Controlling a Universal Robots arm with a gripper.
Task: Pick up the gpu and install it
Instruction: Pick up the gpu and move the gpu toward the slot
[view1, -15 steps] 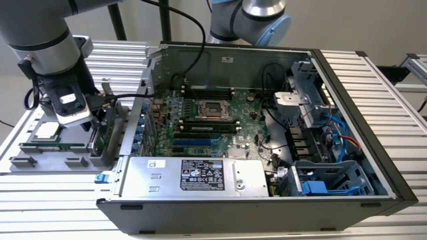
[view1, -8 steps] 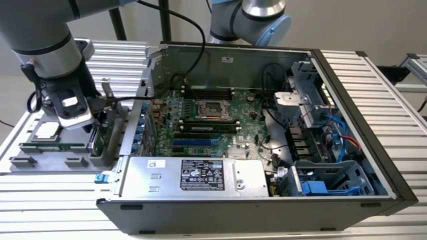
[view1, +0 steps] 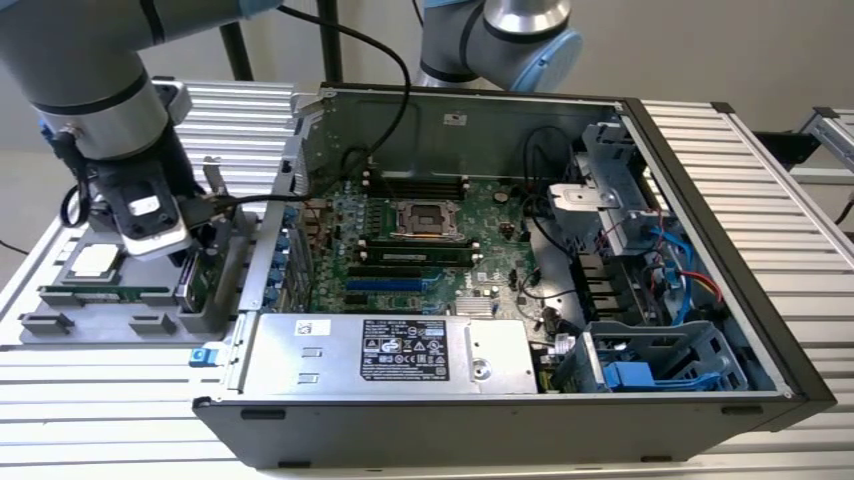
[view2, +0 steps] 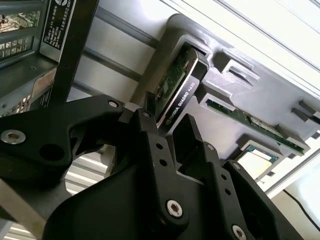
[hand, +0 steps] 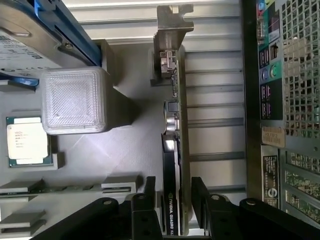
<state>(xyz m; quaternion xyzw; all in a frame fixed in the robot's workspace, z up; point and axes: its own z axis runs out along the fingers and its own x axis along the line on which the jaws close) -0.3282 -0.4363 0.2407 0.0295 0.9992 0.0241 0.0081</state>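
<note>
The pincer (hand: 173, 187) hangs low over 1 grey tray (hand: 135, 145). Its 2 black fingers (hand: 145, 210) are apart, 1 on each face of the gpu (hand: 172, 125), with a thin gap showing at each side in the first wrist view. The 1 gpu stands on edge in a slot of the tray, with its black cooler toward 1 finger and its green board toward the other. Its silver end bracket (hand: 170, 30) is at the end far from the pincer. On the cooler side of the pincer, apart from it, the tray also carries 1 square processor chip (hand: 27, 141) and 1 long narrow memory stick (hand: 70, 189) lying in its own slot nearer the pincer. Farther out is 1 silver hard drive with a blue frame (hand: 20, 30). On the board side of the pincer stands 1 open computer case (view1: 467, 430), close by the tray, with its motherboard (view1: 441, 250) uncovered. Tray and case both rest on 1 ribbed metal bench (view1: 107, 400).
</note>
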